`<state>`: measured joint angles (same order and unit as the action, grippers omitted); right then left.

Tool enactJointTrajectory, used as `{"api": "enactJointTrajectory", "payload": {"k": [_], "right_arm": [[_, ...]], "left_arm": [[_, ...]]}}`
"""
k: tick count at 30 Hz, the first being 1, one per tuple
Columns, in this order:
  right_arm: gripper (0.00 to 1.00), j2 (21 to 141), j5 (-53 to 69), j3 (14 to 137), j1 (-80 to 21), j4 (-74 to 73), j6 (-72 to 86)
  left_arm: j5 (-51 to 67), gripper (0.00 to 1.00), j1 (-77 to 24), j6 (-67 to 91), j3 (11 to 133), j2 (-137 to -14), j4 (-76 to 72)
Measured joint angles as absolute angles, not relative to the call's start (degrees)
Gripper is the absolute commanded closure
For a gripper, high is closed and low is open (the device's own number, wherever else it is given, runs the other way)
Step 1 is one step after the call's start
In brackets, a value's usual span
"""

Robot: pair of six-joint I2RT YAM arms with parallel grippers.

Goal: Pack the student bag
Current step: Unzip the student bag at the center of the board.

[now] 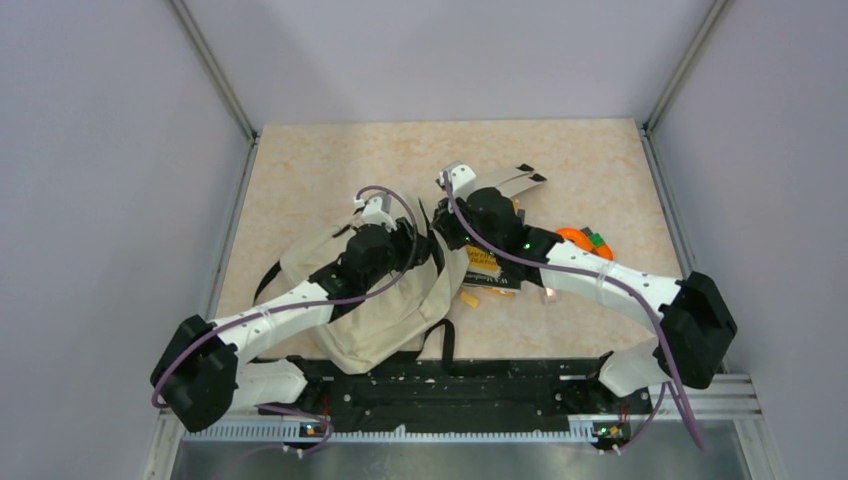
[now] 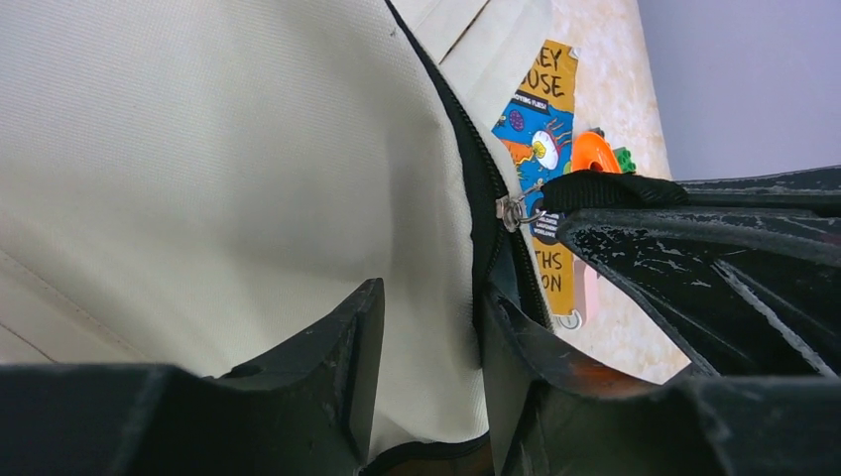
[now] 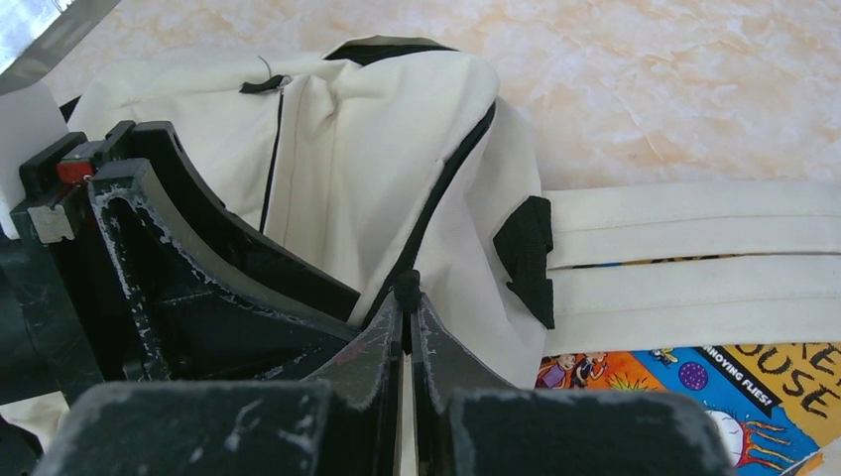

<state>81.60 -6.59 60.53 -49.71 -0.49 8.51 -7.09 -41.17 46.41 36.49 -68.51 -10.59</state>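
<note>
The bag (image 1: 385,310) is found slumped left of centre on the table (image 1: 330,170). The left gripper (image 2: 428,295) is set half-wide astride a fold of it beside the zipper (image 2: 474,188); a grip cannot be confirmed. The right gripper (image 3: 407,312) is clamped on the pull (image 2: 595,188).

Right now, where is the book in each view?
Top external: book at centre, just right of the bag.
Left wrist: upper middle, just behind the zipper pull.
Right wrist: bottom right, below the straps.
Shared landmark: the bag.
</note>
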Motion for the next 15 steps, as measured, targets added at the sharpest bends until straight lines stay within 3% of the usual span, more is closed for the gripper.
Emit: {"api": "enactJointTrajectory", "payload": {"k": [8, 15], "right_arm": [[1.0, 84.1, -5.7, 63.2, -49.7, -1.4, 7.4], [1.0, 90.4, -7.2, 68.3, -49.7, -3.3, 4.3]], "left_arm": [[-4.9, 1.0, -41.1, 45.3, 36.2, -69.8, -13.0], [-4.3, 1.0, -40.8, 44.8, 35.7, -70.8, -13.5]]}}
